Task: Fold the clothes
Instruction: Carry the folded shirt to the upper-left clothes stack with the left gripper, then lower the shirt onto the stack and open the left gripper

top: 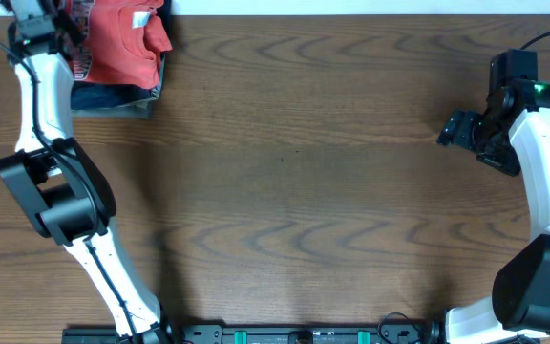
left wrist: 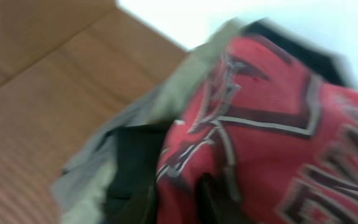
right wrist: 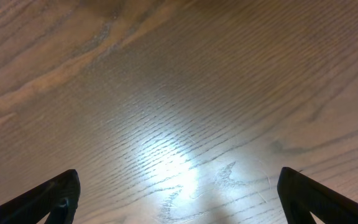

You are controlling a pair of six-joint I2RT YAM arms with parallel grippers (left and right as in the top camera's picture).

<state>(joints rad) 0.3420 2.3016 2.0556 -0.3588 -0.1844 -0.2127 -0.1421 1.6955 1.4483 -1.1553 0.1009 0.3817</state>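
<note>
The clothes, an orange-red T-shirt, lie folded on a stack of garments at the table's far left corner. Close up, the T-shirt shows dark and white block lettering, all blurred. My left gripper is at the shirt's left edge. In the left wrist view the left gripper has its jaws a little apart with red cloth in the narrow gap. My right gripper hangs open at the right side, and in its own view the right gripper has only bare wood between its fingers.
Under the T-shirt lies a navy folded garment. The left wrist view shows a black garment and a grey-khaki one in the same stack. The table's far edge runs just behind the stack.
</note>
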